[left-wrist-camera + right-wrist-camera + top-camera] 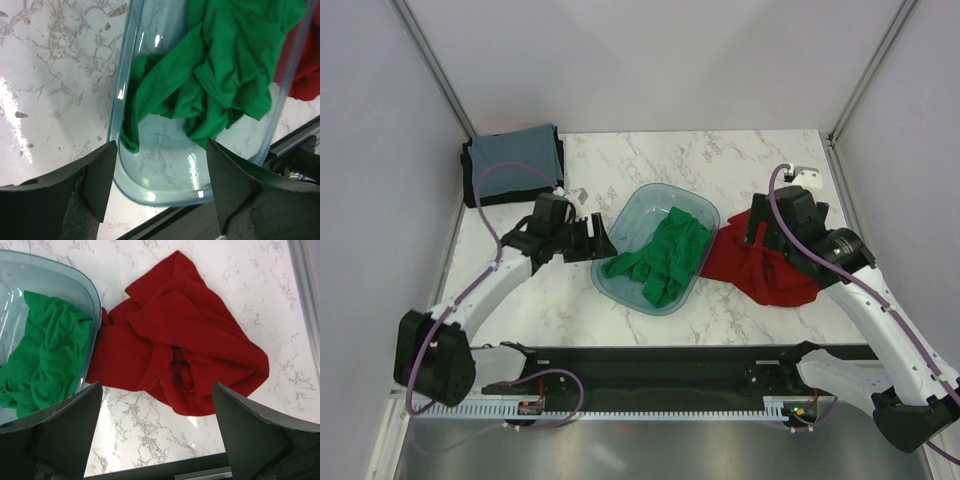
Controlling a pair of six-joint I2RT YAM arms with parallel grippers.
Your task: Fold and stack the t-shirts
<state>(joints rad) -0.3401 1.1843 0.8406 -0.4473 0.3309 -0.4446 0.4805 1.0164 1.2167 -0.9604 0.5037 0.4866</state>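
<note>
Though empty, left claw (161,150), right claw (156,387) agape.

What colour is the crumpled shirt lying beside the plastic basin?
The crumpled cloth shirt is dark red, clearest in the right wrist view.

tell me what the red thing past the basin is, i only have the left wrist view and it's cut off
Observer: It is a red t-shirt, crumpled on the table. It lies against the outer wall of the basin, not inside it.
Operator: is the right arm holding it
Observer: No. The right gripper hangs open above it, holding nothing.
</note>
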